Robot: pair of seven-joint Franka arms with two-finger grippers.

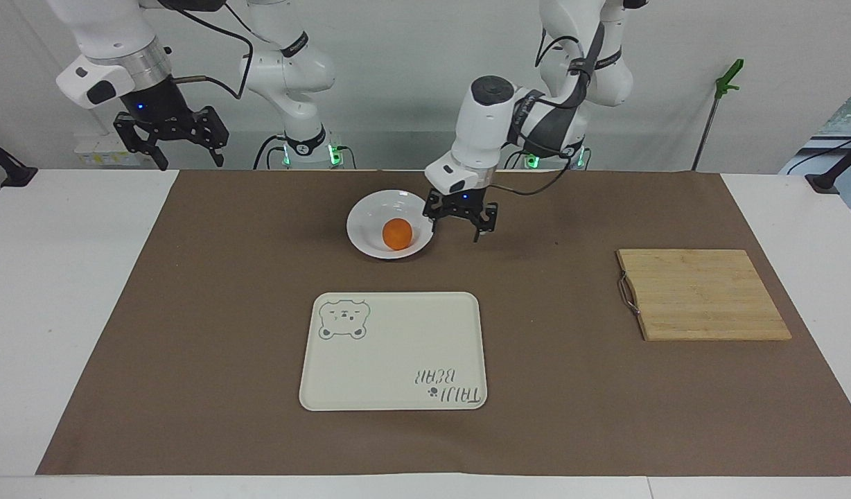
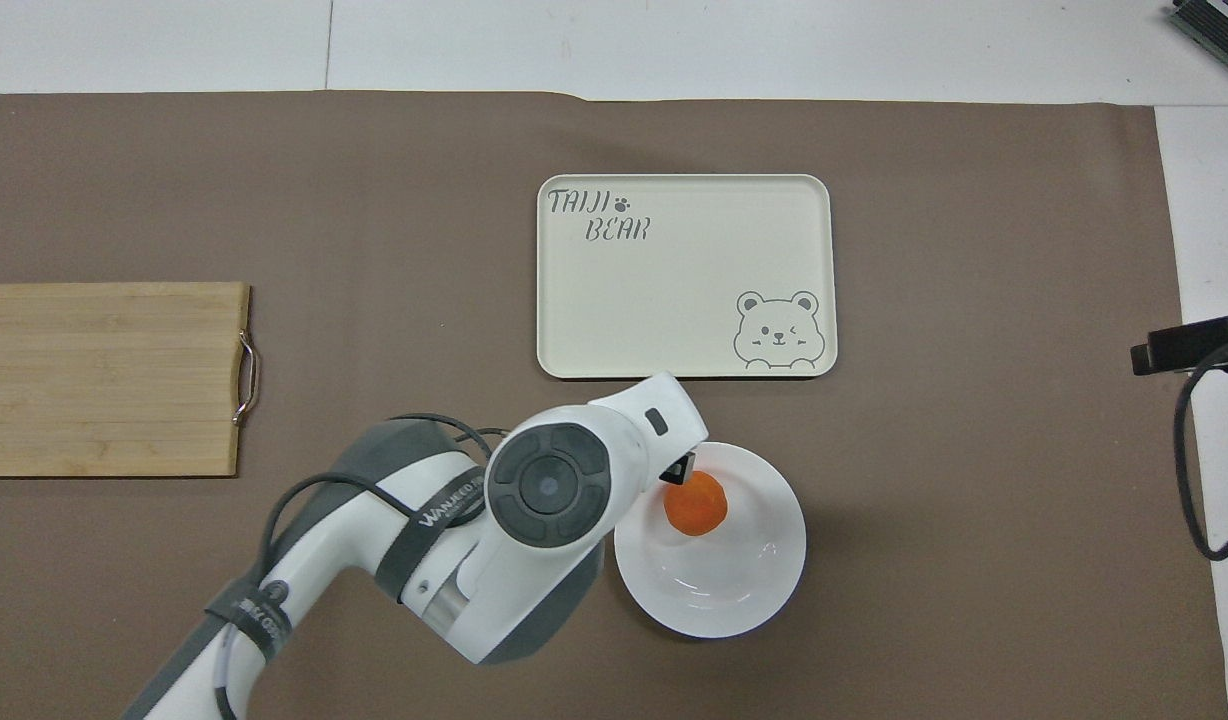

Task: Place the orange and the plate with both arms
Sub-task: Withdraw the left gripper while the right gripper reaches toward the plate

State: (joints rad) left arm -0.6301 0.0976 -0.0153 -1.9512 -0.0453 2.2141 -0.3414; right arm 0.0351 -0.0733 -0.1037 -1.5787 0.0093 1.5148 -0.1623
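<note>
A white bench (image 1: 65, 291) stands before a pale wall, most of its top covered by a brown mat (image 1: 571, 388). On the mat, close to the robots, sits the round glossy white plate (image 1: 367, 222), and the small bright orange fruit (image 1: 397, 233) rests inside it, on the part of the plate toward the tray. Nothing grips the orange.

The left arm's black two-finger gripper (image 1: 463, 222) hangs low over the mat just beside the plate's rim, toward the left arm's end of the bench; its fingers (image 1: 479, 223) are spread apart and hold nothing. In the overhead view this arm's white wrist covers the gripper and overlaps the plate's edge (image 2: 774, 590).

The right arm waits raised over the bench edge at its own end, its gripper (image 1: 170, 138) with fingers released and empty.

Farther from the robots than the plate lies a rectangular cream tray (image 1: 398, 346) with a bear drawing. A rectangular bamboo cutting board (image 1: 703, 294) with a metal handle lies toward the left arm's end.
</note>
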